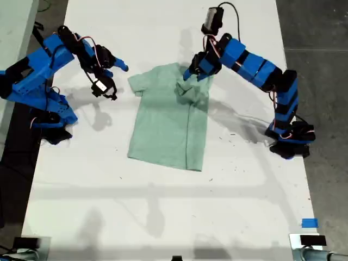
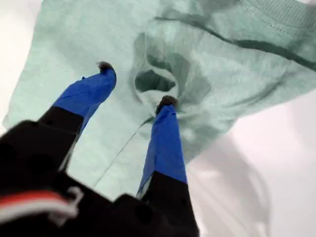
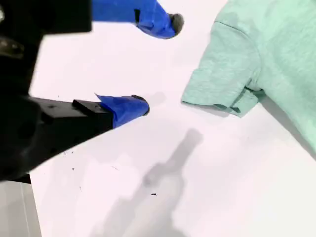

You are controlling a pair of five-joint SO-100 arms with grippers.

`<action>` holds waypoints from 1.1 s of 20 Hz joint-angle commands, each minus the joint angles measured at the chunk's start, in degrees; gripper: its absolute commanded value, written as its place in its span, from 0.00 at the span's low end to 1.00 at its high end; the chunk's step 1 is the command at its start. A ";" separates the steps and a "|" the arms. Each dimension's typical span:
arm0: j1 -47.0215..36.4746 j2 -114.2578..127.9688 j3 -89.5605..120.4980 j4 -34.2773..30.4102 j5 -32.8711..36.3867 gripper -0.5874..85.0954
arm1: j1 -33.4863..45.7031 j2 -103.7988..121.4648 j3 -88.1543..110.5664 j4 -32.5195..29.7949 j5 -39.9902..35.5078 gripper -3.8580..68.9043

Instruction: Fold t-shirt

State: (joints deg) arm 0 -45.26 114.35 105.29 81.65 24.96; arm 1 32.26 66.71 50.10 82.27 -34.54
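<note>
My first gripper (image 2: 133,84) – fingers spread over the t-shirt (image 1: 168,125); my second gripper (image 3: 158,64) – fingers spread, empty.

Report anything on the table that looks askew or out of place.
The t-shirt is only partly folded: its side at the exterior view's right is turned inward, and the fabric bunches into a crumpled lump near the collar, right under my first gripper, whose jaws stand open. The other sleeve lies flat. Nothing looks damaged.
</note>
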 commanded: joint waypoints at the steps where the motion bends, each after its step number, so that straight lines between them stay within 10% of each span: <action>1: 0.97 0.18 -0.26 -0.62 -0.35 0.32 | 1.58 13.10 -0.79 5.10 -1.58 0.34; 22: -8.09 -57.22 -34.80 -6.15 5.19 0.33 | -3.34 49.39 40.52 0.62 4.39 0.25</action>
State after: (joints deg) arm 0 -52.03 59.33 76.64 73.83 30.15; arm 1 29.62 111.18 90.00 84.38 -30.76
